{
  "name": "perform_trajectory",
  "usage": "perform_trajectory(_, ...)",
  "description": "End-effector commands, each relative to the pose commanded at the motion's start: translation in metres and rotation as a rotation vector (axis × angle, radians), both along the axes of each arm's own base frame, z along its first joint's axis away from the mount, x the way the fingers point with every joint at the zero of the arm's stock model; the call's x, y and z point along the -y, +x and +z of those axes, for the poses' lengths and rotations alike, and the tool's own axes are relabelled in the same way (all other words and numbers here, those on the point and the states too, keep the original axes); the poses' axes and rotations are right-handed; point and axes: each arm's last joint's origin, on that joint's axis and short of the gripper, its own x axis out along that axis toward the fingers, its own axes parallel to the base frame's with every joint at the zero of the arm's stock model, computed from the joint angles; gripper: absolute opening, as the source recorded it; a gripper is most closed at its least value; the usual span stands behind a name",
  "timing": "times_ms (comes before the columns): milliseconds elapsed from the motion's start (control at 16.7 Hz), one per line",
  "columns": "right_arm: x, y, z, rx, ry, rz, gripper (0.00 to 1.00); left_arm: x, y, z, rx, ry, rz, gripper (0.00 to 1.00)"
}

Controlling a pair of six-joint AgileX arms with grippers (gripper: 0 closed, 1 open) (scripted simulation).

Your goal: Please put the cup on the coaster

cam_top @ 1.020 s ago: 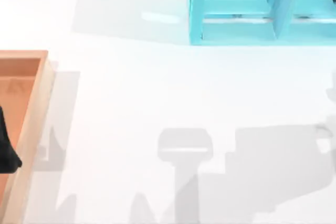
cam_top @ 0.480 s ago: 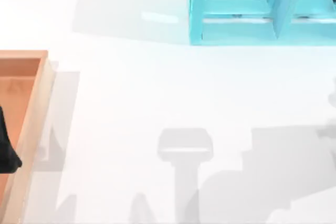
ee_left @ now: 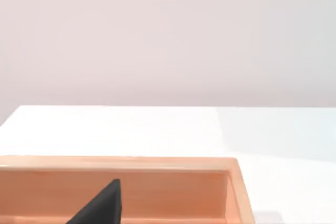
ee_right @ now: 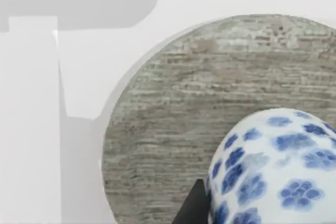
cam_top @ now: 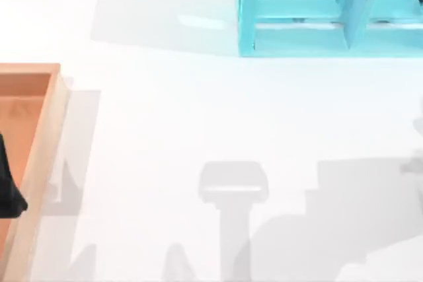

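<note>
Resting against a dark finger (ee_right: 191, 205) of the right gripper, the cup (ee_right: 273, 169) sat over the round grey, weathered coaster (ee_right: 210, 108) on the white tabletop (ee_right: 79, 77); whether those fingers clasped it or had let go could not be told. At the top view's left edge, the left gripper (cam_top: 9, 193) hung over a wooden tray (cam_top: 39, 156), its grip likewise unclear. A turquoise shelf (cam_top: 297, 11) stood at the tabletop's far side.

I see a white table (cam_top: 198, 110) carrying a wooden tray (cam_top: 39, 156) at its left edge and a turquoise rack (cam_top: 317, 31) at the far right. A round grey coaster (ee_right: 173, 124) lies flat on it
</note>
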Motion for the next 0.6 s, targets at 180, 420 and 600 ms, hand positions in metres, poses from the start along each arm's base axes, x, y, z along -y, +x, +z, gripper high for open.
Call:
perform_trajectory(180, 0.0, 0.0, 0.0, 0.0, 0.0, 0.0, 0.9, 0.0, 0.0, 0.0, 0.0, 0.0, 0.0, 1.0)
perform_trajectory(420, 0.0, 0.0, 0.0, 0.0, 0.0, 0.0, 1.0, 0.0, 0.0, 0.0, 0.0, 0.0, 0.0, 1.0)
perform_trajectory(600, 0.0, 0.0, 0.0, 0.0, 0.0, 0.0, 1.0, 0.0, 0.0, 0.0, 0.0, 0.0, 0.0, 1.0)
